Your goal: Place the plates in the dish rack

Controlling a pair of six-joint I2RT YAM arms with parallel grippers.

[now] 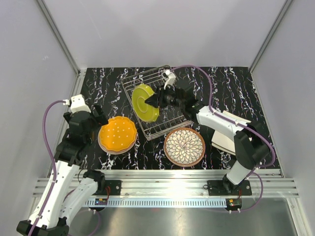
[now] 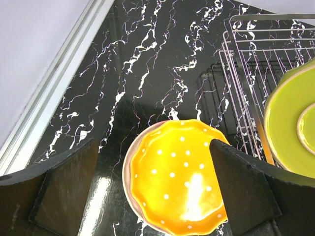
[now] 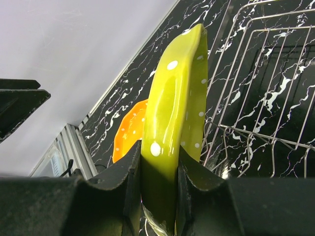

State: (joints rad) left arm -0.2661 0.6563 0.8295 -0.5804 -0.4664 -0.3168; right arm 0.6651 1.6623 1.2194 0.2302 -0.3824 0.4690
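The lime-green plate (image 3: 174, 113) stands on edge, white dots on its scalloped rim, clamped at its right rim by the right gripper (image 3: 160, 157) – the two dark fingers (image 3: 129, 169) press on opposite faces with only the plate's thickness between them. From above, the plate sits tilted inside the outline of the dish rack (image 1: 163, 129), towards its left side. Whether its lower edge touches the wires I cannot tell. The rack is a silver wire basket lying at an angle on the black, white-veined table (image 1: 98, 83), near its far middle.

Left of the rack, close to its near corner, the orange plate (image 2: 179, 182) lies flat, dotted white, on top of another plate whose pale rim (image 2: 127, 172) shows at its left edge. The left gripper (image 2: 153, 142) hangs above it with its jaws spread as wide as they go, one on each side of the plate in the wrist view – nothing is between them.

In front of the rack, the petal-patterned plate (image 1: 184, 146) with its brown rim lies flat on the table. To its right a white plate (image 1: 222, 144) lies partly hidden under the right arm.
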